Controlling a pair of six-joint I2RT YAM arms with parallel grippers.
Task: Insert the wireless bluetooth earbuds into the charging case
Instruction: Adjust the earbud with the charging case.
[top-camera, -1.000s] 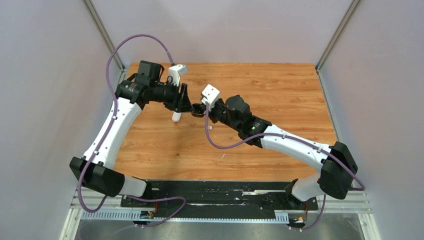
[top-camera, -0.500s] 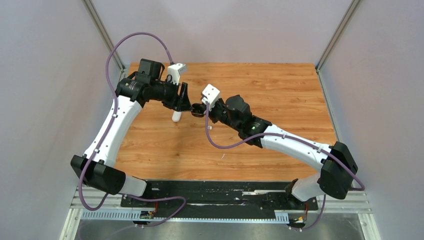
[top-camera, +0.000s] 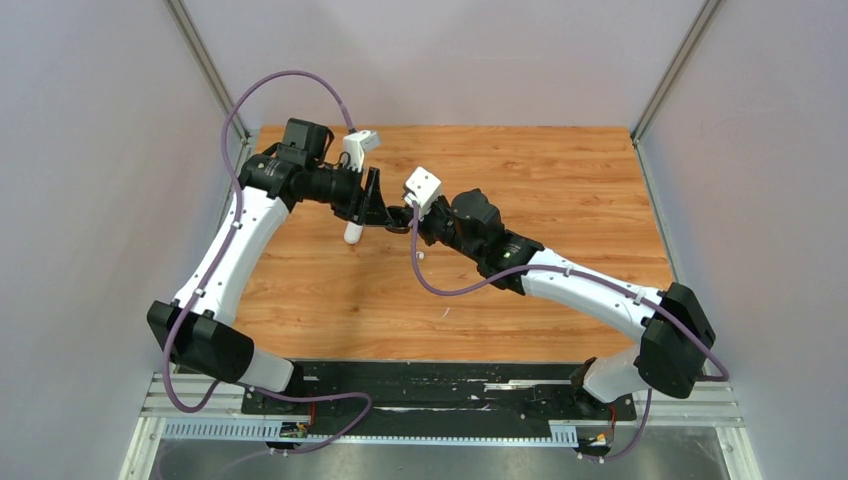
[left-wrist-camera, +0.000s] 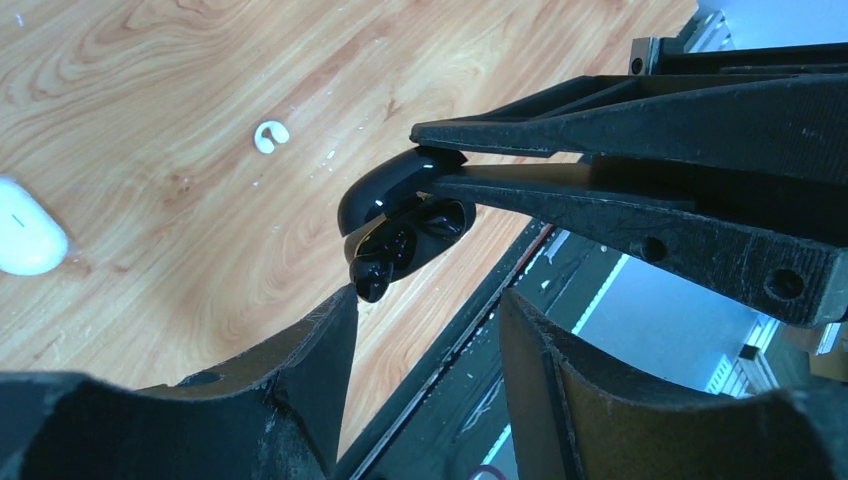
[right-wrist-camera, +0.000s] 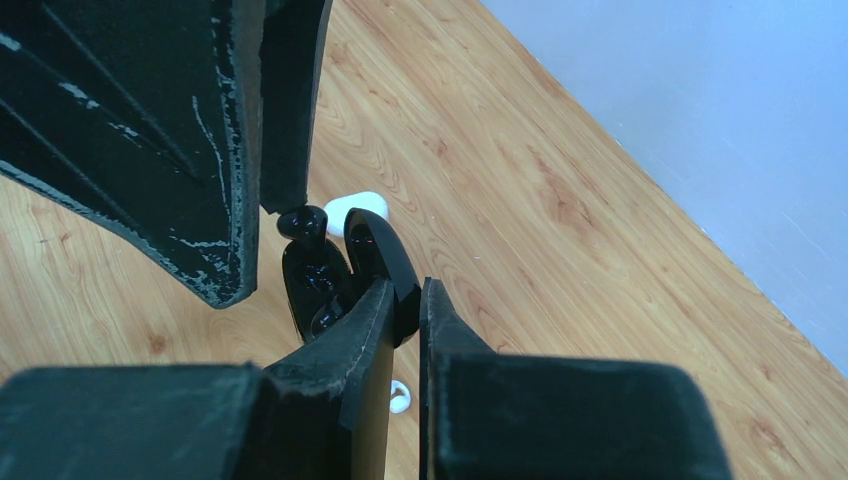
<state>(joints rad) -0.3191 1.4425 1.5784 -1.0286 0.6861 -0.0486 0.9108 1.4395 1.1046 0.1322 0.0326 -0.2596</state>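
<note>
While the right hand (right-wrist-camera: 404, 300) clamps the charging case (left-wrist-camera: 385, 195), an earbud (left-wrist-camera: 368, 285) perches on its rim. Released left hand (left-wrist-camera: 427, 295) should nudge it in.

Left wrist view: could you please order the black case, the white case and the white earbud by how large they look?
1. black case, though it is also nearest the camera.
2. white case, partly cut off by the frame edge.
3. white earbud, clearly the smallest.
</note>
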